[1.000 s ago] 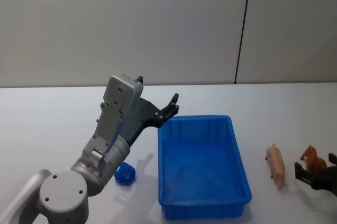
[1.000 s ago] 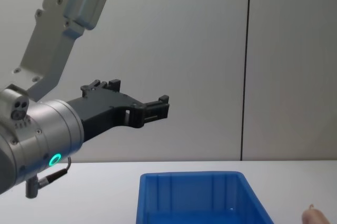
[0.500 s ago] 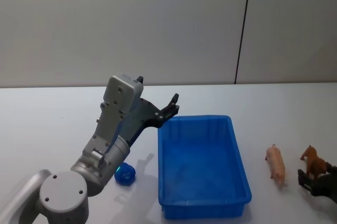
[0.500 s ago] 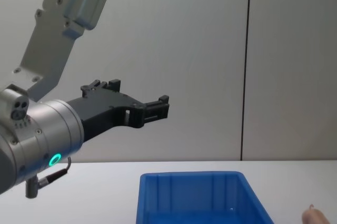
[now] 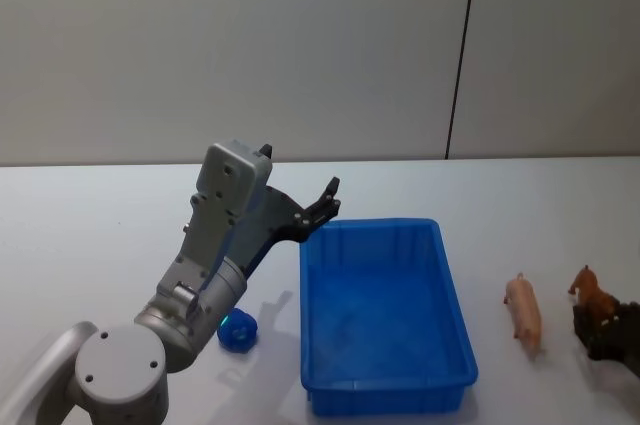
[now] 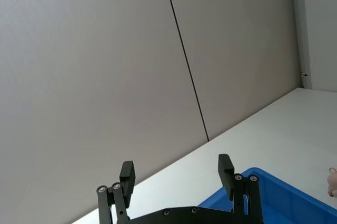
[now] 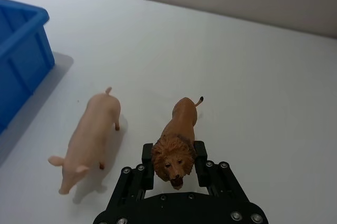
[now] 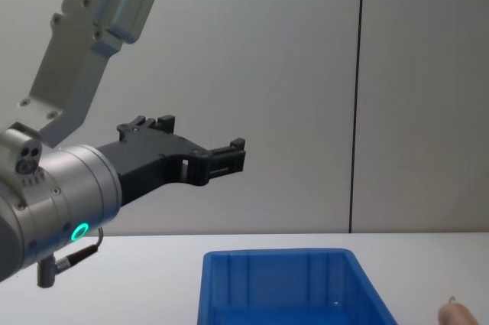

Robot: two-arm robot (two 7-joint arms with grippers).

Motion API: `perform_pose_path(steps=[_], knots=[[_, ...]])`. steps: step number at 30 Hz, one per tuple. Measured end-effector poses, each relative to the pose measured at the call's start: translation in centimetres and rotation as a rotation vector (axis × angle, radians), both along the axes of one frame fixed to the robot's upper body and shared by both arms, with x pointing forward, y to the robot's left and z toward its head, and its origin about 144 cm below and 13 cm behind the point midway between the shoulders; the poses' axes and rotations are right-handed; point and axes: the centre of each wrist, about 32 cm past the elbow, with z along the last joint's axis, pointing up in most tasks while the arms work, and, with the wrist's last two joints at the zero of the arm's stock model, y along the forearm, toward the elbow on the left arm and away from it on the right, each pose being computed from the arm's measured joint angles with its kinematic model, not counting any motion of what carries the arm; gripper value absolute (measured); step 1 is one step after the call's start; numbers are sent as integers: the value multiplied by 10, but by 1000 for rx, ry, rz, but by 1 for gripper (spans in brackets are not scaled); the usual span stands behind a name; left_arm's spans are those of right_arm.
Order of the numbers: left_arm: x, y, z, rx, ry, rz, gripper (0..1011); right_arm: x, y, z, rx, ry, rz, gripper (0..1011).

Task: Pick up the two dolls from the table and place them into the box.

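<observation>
Your right claw is clamped on the brown lion at its mane, at 3 o'clock of the pink pig on the surface. The blue ball lies at 8 o'clock of the box. Your left claw hangs wide above the box's 11 o'clock corner.
</observation>
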Motion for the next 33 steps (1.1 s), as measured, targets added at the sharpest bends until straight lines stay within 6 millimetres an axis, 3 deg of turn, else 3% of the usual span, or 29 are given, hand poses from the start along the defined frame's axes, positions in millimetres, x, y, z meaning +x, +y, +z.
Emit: perform_pose_path(steps=[17, 33], knots=[[0, 0, 0, 0, 0, 0, 1000, 9, 17, 30, -19, -194, 100, 426], [0, 0, 0, 0, 0, 0, 1000, 23, 49, 60, 51, -281, 320, 425]])
